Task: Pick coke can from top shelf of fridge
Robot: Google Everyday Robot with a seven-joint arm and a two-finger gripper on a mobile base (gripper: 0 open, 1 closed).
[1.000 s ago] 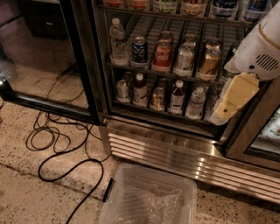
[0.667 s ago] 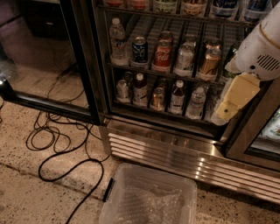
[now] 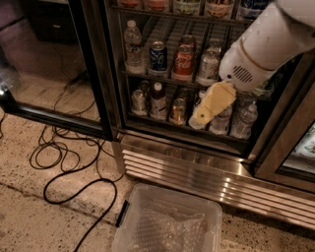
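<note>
The fridge [image 3: 114, 88] stands open with its wire racks in view. The top shelf [image 3: 162, 15] runs along the upper edge, and only the bottoms of several containers on it show. A red coke can [image 3: 183, 63] stands on the rack below it, between a blue Pepsi can [image 3: 157, 55] and a silver can [image 3: 208, 66]. My gripper [image 3: 204, 112], yellowish on a white arm [image 3: 261, 47], hangs in front of the lowest rack. It is to the right of and below the red can, apart from it and holding nothing.
The black-framed glass door [image 3: 54, 69] is swung open at the left. A clear water bottle [image 3: 132, 42] stands left of the Pepsi can, with several bottles on the lowest rack. A louvred grille [image 3: 197, 172] forms the base. A clear plastic bin [image 3: 170, 221] and black cables [image 3: 74, 162] lie on the floor.
My arm and gripper have swung left, from the fridge's right door post to in front of the lowest rack. The cans and bottles have not moved.
</note>
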